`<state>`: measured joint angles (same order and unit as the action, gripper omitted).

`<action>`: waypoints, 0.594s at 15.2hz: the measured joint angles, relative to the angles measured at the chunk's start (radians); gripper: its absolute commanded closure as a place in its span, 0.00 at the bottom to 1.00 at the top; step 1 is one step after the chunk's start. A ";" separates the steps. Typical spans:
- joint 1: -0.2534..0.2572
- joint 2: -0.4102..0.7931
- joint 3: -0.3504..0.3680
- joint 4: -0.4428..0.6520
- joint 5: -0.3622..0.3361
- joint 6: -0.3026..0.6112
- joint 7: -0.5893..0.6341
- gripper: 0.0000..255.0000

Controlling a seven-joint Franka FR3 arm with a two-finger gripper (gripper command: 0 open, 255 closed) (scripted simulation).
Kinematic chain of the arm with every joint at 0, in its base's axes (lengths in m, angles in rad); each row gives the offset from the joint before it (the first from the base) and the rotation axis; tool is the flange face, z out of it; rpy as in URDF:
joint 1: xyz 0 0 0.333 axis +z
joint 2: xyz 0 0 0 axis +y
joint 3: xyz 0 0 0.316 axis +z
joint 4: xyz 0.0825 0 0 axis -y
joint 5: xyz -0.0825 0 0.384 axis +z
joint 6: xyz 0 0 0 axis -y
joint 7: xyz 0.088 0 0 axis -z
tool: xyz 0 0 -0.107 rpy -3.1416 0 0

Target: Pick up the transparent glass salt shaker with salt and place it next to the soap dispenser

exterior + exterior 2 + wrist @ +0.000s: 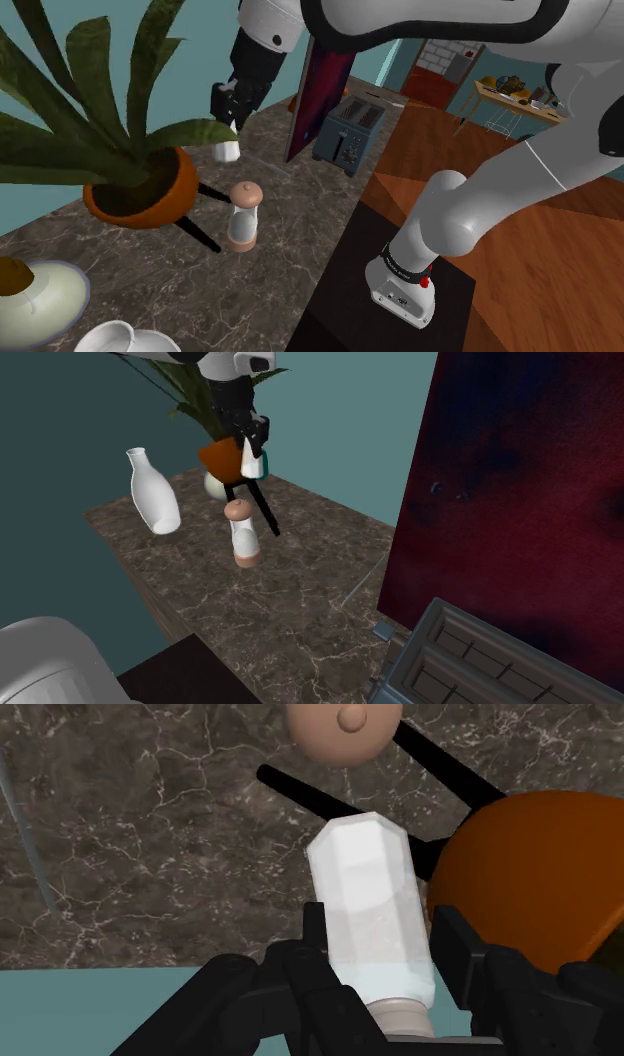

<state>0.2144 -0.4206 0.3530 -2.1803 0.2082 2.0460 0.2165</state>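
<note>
- The gripper (228, 125) is clamped on the shaker (229, 151), one black finger pressed against each side of it.
- In the wrist view the fingers (312, 949) clasp the shaker (368, 899) near its cap end. Its pale, clear, faceted body points away from the hand toward the counter (150, 834).
- The shaker hangs in the air, clear of the counter (290, 235) and touching nothing but the gripper.
- In the shoulder view it is at 12 o'clock from the dispenser (244, 215), near it but apart.
- The second exterior view shows the same: the shaker (252, 464) in the gripper (255, 442), at 12 o'clock from the dispenser (243, 532).
- The dispenser stands upright on the dark veined counter (300, 592); it has a white body with a pinkish round top and base.
- In the wrist view the dispenser's top (345, 729) lies just past the shaker's far end.
- An orange pot (165, 190) with a long-leaved plant (100, 80) is at 9 o'clock from the dispenser in the shoulder view, raised on thin black legs (200, 232).
- In the wrist view the pot (540, 874) is close beside the shaker.
- A grey-blue toaster (348, 135) is at 2 o'clock from the dispenser in the shoulder view, with a dark red board (322, 90) upright just beside it.
- A white bottle (152, 492) is at 10 o'clock from the dispenser in the second exterior view.
</note>
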 measured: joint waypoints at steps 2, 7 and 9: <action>-0.002 0.074 0.047 0.066 -0.023 0.013 0.056 1.00; 0.000 0.238 0.145 0.225 -0.108 0.020 0.193 1.00; 0.008 0.319 0.186 0.303 -0.161 0.016 0.260 1.00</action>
<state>0.2222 -0.1016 0.5385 -1.8770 0.0473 2.0619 0.4762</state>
